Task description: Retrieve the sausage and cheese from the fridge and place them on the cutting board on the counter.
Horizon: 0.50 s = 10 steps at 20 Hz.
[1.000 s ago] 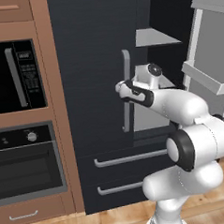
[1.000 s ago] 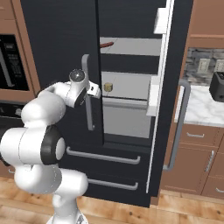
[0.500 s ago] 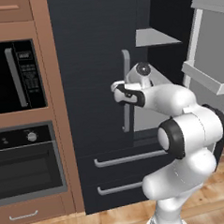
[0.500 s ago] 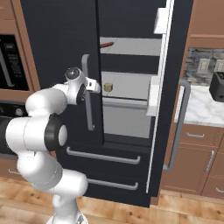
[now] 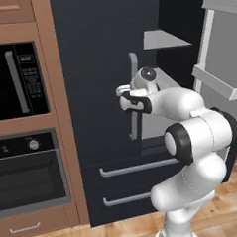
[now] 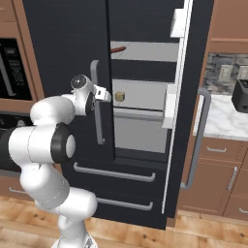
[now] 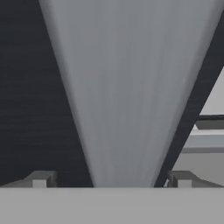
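Observation:
The dark fridge [image 5: 96, 52] has its right door [image 6: 191, 111] swung open and its left door shut. On the upper grey shelf lies the reddish sausage [image 6: 117, 49]. The tan cheese [image 6: 119, 96] sits on the shelf below. My gripper [image 6: 102, 93] is at the left door's vertical grey handle [image 6: 95, 77], about halfway up it. In the hand view the handle [image 7: 127, 87] runs between my two fingertips [image 7: 41, 179], which stand wide apart and open around it. The left base view shows the gripper [image 5: 123, 96] beside the handle [image 5: 133, 70]. The cutting board is out of view.
A black microwave [image 5: 19, 82] and wall oven [image 5: 29, 170] sit in wood cabinetry left of the fridge. Two fridge drawers [image 6: 116, 174] lie below. Right of the open door, a brown cabinet with a marble top [image 6: 220, 121] carries a dark toaster [image 6: 240, 95].
The hand has shifted a little toward the left door's handle, and the arm's elbow has swung up and closer to the fridge. The jaws stay open.

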Available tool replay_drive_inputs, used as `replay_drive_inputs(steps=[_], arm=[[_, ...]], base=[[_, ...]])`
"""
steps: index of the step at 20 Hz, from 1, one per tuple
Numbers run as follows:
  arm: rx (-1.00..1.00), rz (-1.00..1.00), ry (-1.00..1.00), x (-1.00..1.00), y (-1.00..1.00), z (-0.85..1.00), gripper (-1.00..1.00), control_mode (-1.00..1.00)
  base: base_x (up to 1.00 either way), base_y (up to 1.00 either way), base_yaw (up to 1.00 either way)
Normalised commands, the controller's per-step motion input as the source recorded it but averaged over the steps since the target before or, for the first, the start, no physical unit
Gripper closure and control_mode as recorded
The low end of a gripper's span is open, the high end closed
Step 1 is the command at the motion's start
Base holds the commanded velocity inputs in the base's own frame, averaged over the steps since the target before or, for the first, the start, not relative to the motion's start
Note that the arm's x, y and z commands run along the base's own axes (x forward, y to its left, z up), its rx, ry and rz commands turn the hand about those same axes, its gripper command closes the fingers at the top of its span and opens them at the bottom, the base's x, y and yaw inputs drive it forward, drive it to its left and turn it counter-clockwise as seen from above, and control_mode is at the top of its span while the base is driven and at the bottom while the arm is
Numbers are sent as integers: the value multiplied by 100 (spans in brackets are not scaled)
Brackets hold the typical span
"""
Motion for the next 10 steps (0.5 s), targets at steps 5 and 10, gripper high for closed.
replay_drive_inputs(steps=[5,10], arm=[[0,0,0,50,-1,0,100,-100],[0,0,0,30,-1,4,100,-100]], base=[[0,0,0],[0,0,0]])
